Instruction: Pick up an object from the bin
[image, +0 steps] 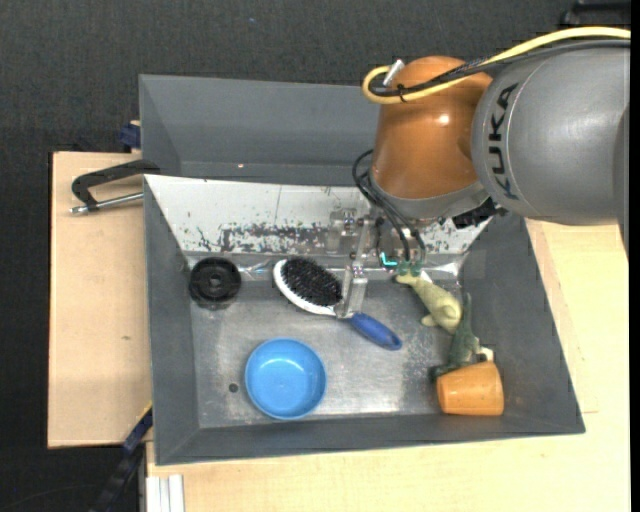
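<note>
Pincer (356, 292) low over a hairbrush (308, 284) mid-bin, toward the back wall of the grey bin (250, 120).

To the left, near the back, lies a black round disc-like piece (214, 281); a blue bowl (285, 378) sits at the front, apart from the pincer. Just right of the pincer lies a pale yellowish toy figure (435, 300), and beyond it a green toy (465, 345) reaches down to an orange cup (470, 392) on its side in the front right corner. The hairbrush has a white oval head, black bristles facing up and a blue handle pointing front-right; the pincer covers the neck between them. Whether the pincer is apart or together, I cannot tell.
</note>
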